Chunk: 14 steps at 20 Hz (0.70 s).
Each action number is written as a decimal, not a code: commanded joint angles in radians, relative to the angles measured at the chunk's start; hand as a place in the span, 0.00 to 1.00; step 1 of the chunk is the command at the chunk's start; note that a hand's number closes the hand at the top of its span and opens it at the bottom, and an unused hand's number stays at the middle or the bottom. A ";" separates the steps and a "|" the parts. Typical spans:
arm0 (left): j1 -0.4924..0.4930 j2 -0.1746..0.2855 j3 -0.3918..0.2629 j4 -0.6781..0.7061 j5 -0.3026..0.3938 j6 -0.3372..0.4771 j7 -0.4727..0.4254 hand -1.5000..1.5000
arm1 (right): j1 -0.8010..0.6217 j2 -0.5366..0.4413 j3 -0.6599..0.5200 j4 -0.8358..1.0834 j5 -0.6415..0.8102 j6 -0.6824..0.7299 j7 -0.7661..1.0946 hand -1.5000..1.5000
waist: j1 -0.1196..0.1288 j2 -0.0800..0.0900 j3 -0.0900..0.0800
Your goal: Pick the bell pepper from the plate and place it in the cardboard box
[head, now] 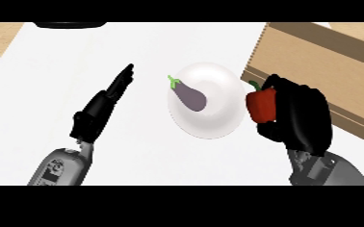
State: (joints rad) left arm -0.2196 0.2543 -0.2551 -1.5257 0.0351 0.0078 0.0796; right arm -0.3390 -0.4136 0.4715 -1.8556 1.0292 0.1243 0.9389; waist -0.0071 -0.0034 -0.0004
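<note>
– Bell pepper [261, 105], where?
– Right of centre, glossy red, lumpy, black right hand [302, 120] curled round it, just beside smooth round white plate [213, 122].
– Left hand [99, 108]?
– Lower left, fingers straight, pressed together.

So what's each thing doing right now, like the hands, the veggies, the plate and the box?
bell pepper: held beside the plate, not in the cardboard box.
right hand: curled round the bell pepper.
left hand: open, holding nothing.
eggplant: lying on the plate.
plate: on the counter, holding only the eggplant.
cardboard box: standing right of the plate; its inside is hidden.
</note>
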 commanded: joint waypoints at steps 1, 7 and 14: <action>0.000 -0.009 0.017 0.022 -0.001 -0.017 -0.028 0.50 | -0.016 -0.001 -0.030 -0.229 -0.023 0.137 0.062 1.00 | -0.004 -0.001 0.000; -0.055 -0.022 0.027 -0.002 -0.010 -0.021 0.067 0.50 | -0.118 0.037 -0.163 -0.330 -0.009 0.214 0.129 1.00 | 0.001 0.001 0.000; -0.005 -0.036 0.025 0.022 -0.038 -0.040 -0.015 0.50 | -0.182 0.072 -0.287 -0.341 -0.002 0.279 0.160 1.00 | 0.004 0.002 0.000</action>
State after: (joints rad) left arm -0.2207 0.2256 -0.2355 -1.5109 0.0052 -0.0221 0.0691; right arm -0.4866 -0.3493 0.2461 -2.1907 1.0178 0.3225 1.0074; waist -0.0032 -0.0027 -0.0010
